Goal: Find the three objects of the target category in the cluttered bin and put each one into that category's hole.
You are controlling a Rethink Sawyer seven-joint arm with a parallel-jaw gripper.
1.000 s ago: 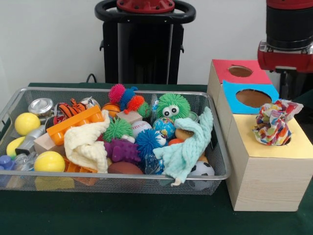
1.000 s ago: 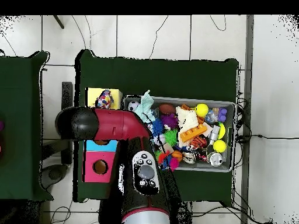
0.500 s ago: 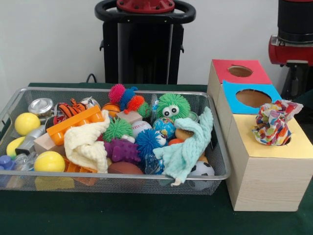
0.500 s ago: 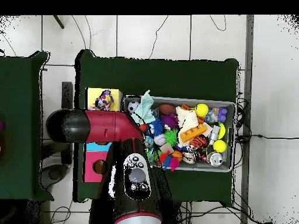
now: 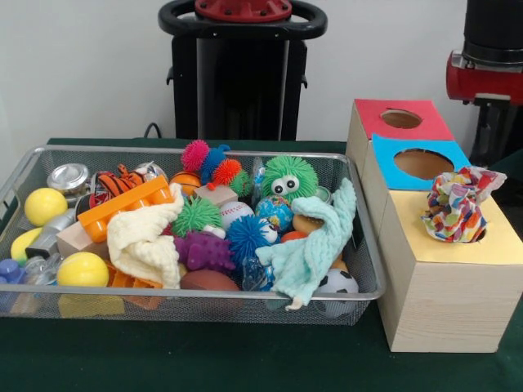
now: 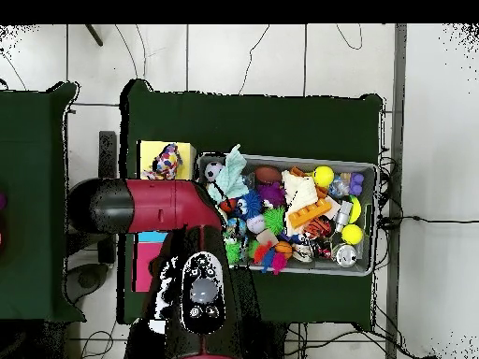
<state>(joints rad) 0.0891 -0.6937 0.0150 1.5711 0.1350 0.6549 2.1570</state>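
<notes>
Front view: patterned cloth (image 5: 454, 206) sits bunched in the yellow-top hole (image 5: 482, 235), not pushed through. Mint washcloth (image 5: 315, 241) and cream washcloth (image 5: 145, 241) lie in the wire bin (image 5: 369, 237). Judging one of three placed. Tool state: cannot tell, hidden.

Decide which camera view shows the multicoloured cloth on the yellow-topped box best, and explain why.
The front view: the multicoloured cloth sits bunched in the hole of the yellow-topped box, its folds and patches clear. The overhead view shows only a small speckled bundle beside the arm.
</notes>
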